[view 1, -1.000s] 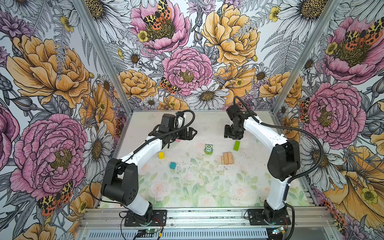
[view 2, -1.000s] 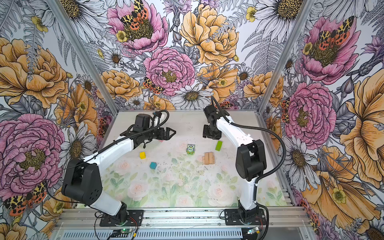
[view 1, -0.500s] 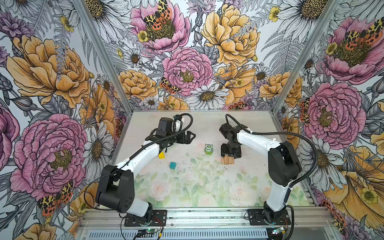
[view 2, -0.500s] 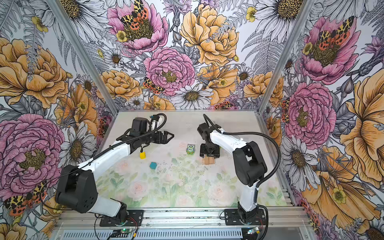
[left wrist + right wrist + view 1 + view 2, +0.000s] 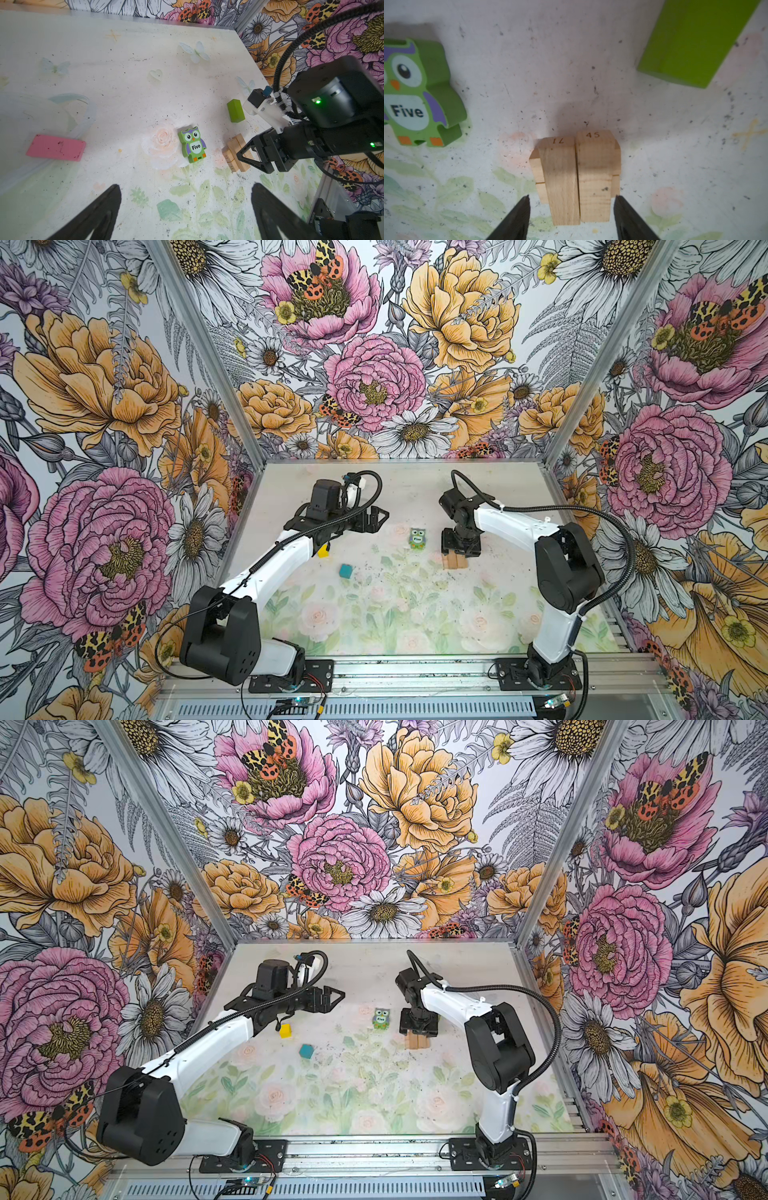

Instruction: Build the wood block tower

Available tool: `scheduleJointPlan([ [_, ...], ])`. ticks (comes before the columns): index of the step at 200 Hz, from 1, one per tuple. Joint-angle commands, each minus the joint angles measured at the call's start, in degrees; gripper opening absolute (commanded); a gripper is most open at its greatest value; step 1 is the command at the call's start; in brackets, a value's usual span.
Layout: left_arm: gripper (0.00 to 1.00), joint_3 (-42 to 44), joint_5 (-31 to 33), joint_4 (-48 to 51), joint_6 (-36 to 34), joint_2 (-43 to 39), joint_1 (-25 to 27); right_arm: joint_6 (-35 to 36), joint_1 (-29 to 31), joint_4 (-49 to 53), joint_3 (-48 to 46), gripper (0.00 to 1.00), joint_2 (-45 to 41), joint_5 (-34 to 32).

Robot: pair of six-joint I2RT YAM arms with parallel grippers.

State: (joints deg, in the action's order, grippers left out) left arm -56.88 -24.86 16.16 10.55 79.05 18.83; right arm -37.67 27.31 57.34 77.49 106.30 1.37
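The wood block tower (image 5: 577, 176) is a low stack of tan bars: two lie side by side on top, crosswise over lower ones. It shows in both top views (image 5: 455, 562) (image 5: 417, 1041). My right gripper (image 5: 572, 197) hangs over it, jaws open astride the stack, with a small gap at the sides. My left gripper (image 5: 186, 186) is wide open and empty above the table (image 5: 376, 516). Loose wood blocks lie around: the owl piece (image 5: 417, 538), a lime-green bar (image 5: 235, 111), a pink bar (image 5: 56, 148), a yellow cube (image 5: 285, 1030) and a teal cube (image 5: 306, 1051).
Flower-printed walls (image 5: 374, 385) close the table on three sides. A metal rail (image 5: 415, 668) with both arm bases runs along the front edge. In both top views the arms hide the pink and lime-green bars.
My right gripper has come from the back of the table, forward and down, over the tan stack. The left arm has shifted a little toward the front left, gripper still open.
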Motion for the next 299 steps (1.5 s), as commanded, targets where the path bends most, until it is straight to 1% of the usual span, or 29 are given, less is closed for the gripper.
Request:
scheduleJointPlan([
  [1,0.99,0.5,0.1,0.1,-0.4,-1.4,-0.3,0.6,0.0,-1.3,0.2,0.65,0.6,0.1],
  [34,0.99,0.1,0.3,0.4,-0.4,-1.7,-0.3,1.0,0.0,-1.4,-0.2,0.63,0.9,-0.4],
  [135,0.99,-0.3,1.3,1.2,-0.4,-2.1,0.4,2.3,-0.1,-1.4,-0.4,0.61,1.9,-0.9],
  [156,0.99,-0.4,1.6,1.2,-0.4,-1.9,0.6,2.6,-0.2,-1.4,-0.2,0.53,2.2,-0.9],
  [166,0.99,-0.6,1.6,1.2,-0.4,-1.8,0.5,2.8,-0.2,-1.3,-0.3,0.5,2.5,-0.8],
  [176,0.99,-0.6,1.6,1.2,-0.4,-1.7,0.6,2.8,-0.2,-1.4,-0.5,0.49,2.6,-0.9],
  [289,0.99,-0.6,1.8,1.4,-0.5,-1.9,0.9,3.5,-0.3,-1.3,-0.5,0.5,2.7,-0.8],
  [299,0.99,-0.6,1.9,1.4,-0.4,-1.9,0.7,3.5,-0.3,-1.3,-0.6,0.48,2.8,-0.8],
])
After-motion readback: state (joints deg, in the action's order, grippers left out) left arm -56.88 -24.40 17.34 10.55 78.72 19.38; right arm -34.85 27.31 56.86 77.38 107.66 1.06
